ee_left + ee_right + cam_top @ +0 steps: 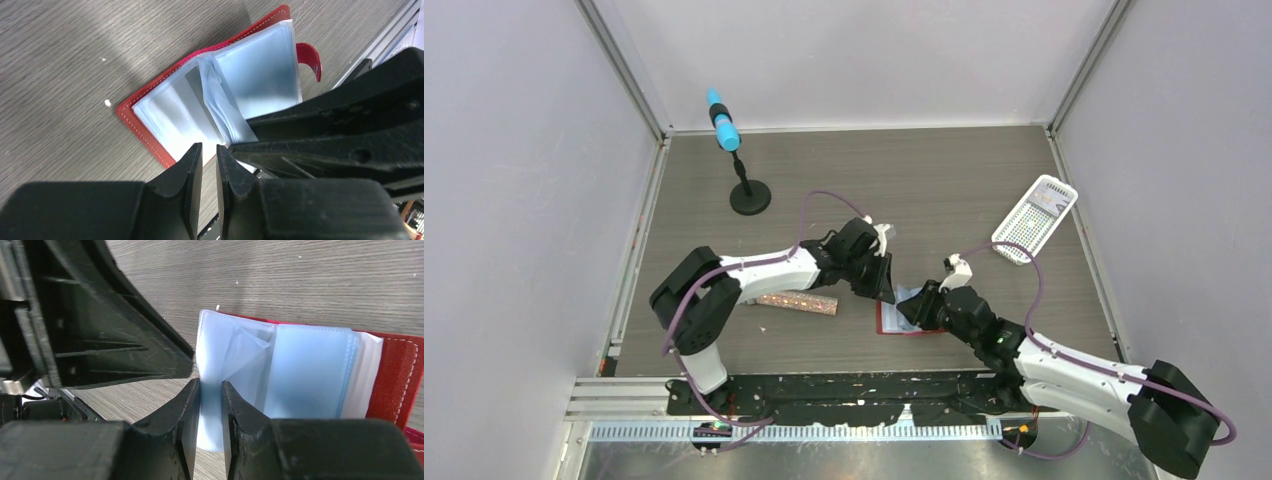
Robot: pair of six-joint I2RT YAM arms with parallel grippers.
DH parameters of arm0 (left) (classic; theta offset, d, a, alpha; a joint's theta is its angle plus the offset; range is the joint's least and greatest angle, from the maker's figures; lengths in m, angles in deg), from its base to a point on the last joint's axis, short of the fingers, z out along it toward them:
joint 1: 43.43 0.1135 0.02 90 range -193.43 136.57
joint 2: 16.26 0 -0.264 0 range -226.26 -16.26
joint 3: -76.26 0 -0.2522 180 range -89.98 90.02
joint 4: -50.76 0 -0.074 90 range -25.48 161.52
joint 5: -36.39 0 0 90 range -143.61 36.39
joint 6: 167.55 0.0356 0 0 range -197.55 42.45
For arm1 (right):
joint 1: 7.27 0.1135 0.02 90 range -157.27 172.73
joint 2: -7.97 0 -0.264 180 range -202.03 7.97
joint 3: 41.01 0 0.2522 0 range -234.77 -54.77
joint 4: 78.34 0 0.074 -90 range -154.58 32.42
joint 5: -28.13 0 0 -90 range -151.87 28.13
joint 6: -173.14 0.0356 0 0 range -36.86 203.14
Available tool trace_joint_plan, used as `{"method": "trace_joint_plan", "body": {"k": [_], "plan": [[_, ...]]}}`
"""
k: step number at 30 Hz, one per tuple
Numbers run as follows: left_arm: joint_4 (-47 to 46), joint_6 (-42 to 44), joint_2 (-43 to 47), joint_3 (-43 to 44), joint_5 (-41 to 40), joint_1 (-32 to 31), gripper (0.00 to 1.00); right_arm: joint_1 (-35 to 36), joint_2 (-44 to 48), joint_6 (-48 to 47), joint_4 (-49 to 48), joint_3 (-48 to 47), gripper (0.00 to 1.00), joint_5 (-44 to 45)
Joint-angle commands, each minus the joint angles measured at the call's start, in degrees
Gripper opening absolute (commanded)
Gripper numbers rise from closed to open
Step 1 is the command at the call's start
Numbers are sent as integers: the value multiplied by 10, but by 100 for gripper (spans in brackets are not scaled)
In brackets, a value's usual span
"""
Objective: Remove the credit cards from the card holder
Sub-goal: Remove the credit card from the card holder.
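**A:** How is the left gripper [209, 162] found?

**B:** Its jaws stand close together with only a narrow slit between them. A thin pale edge is seen in that slit. Whether that edge is truly pinched cannot be told.

**A:** What is met just beyond the fingertips?

**B:** The card holder [144, 134] is met there, spread open and flat on the table [60, 75]. No credit card is seen in the pocket beside the fold.

**A:** And the right gripper [210, 405]?

**B:** It is part open around a light blue sleeve leaf [212, 365] of the card holder, reached from the opposite side. In the overhead view the two grippers are seen almost touching, with the card holder between and beneath them.

**A:** Which arm is better placed for the card?

**B:** The left one is judged nearer, since the holder's sleeves are already at its tips. The right is taken to be about to steady the holder.

**A:** Which way should the pull be made?

**B:** It is judged that the card should be drawn back along its own length, toward the left arm and away from the right gripper. A skewed pull could drag the sleeve along with it.
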Motion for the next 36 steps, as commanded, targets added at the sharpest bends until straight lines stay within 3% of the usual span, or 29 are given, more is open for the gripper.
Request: {"method": "trace_joint_plan", "body": {"k": [1, 5, 9, 12, 18, 26, 36], "plan": [[-41, -20, -29, 31, 34, -6, 18, -3, 17, -2, -23, 2, 29, -3], [-59, -31, -45, 31, 44, -10, 18, -3, 25, -5, -9, -2, 32, -4], [-76, -40, -53, 31, 53, -13, 18, -4, 49, -8, 40, -17, 45, 4], [-83, -43, -61, 34, 59, -18, 19, -4, 82, -15, 115, -36, 52, 26], [-87, -48, -73, 43, 62, -32, 19, -4, 128, -26, 261, -85, 54, 68], [-91, -50, -88, 53, 62, -40, 20, -5, 188, -40, 351, -133, 51, 78], [-88, -46, -73, 40, 45, -41, 20, -5, 173, -34, 289, -107, 32, 28]]}}
